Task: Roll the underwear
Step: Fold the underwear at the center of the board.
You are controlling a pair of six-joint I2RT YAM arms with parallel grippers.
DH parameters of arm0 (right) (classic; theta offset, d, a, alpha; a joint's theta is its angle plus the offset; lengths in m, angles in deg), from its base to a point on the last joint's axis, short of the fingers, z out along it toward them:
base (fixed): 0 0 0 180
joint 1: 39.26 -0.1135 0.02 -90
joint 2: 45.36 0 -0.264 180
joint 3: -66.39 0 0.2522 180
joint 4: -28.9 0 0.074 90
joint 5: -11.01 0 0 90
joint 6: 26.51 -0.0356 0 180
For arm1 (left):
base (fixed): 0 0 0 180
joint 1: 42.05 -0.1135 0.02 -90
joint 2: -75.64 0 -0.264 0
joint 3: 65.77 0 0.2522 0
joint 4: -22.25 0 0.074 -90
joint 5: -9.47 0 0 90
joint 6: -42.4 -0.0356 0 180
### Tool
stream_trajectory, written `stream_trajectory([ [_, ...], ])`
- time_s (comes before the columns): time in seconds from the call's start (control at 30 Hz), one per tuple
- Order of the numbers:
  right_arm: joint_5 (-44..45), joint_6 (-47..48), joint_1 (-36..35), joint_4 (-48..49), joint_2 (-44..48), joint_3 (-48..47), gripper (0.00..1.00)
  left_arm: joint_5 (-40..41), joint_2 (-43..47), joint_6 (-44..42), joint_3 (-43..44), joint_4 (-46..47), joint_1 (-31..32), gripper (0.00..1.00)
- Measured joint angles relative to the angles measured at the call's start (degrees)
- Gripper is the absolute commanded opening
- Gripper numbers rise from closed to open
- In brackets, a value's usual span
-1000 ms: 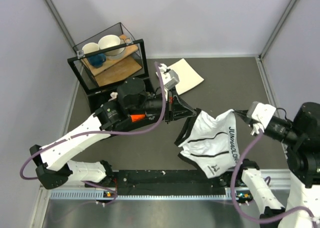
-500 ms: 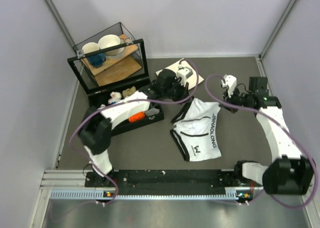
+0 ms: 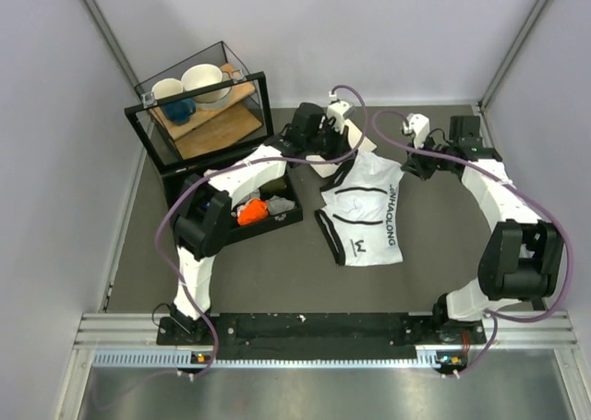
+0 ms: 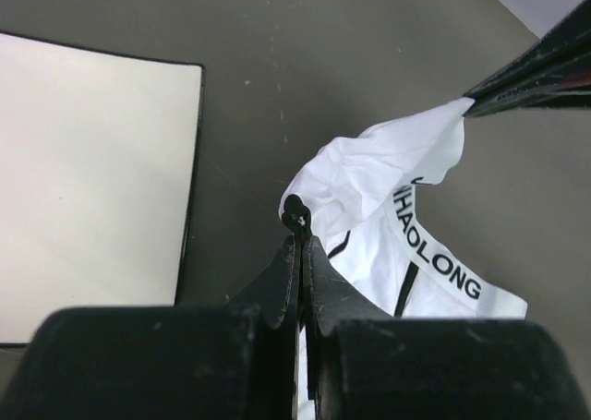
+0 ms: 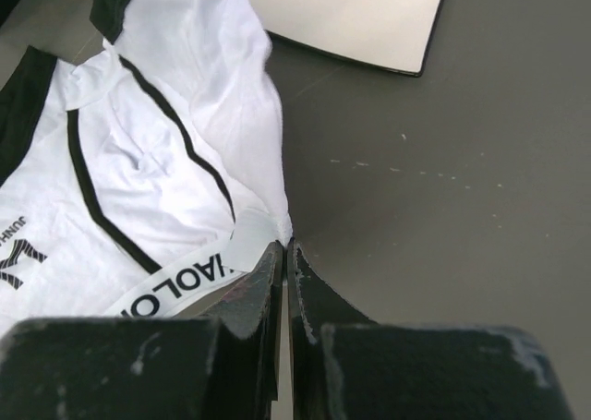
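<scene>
The underwear (image 3: 369, 219) is white with black trim and a lettered waistband, and it lies spread on the dark table, its far edge lifted. My left gripper (image 3: 345, 165) is shut on the underwear's far left corner; the left wrist view shows a bit of black trim (image 4: 295, 213) pinched at the tips of the left gripper (image 4: 299, 235). My right gripper (image 3: 406, 167) is shut on the far right corner. In the right wrist view the right gripper (image 5: 284, 248) clamps the end of the waistband (image 5: 199, 277). Between the two grips the underwear (image 4: 388, 185) hangs in a slack fold.
A white square plate (image 4: 92, 171) lies just beyond the garment, seen too at the top of the right wrist view as the plate (image 5: 355, 14). A glass-sided box (image 3: 199, 106) with bowls stands at the far left. A black tray (image 3: 294, 219) with cloth bundles sits in front of it.
Both arms have stretched out toward the far side, carrying the underwear away from the near edge. The garment has come down from hanging to trailing on the table.
</scene>
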Motion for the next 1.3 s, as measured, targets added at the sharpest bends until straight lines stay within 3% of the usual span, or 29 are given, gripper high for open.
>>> stream_trajectory([
  [0.67,-5.3,6.7,0.0,-4.7,14.1,14.6,0.0,-9.1,13.8,-3.1,-21.9,2.1,1.9,0.0],
  [1.3,-5.7,16.9,0.0,-13.4,15.1,21.7,0.0,-11.5,15.6,-2.1,-31.5,1.7,5.8,0.0],
])
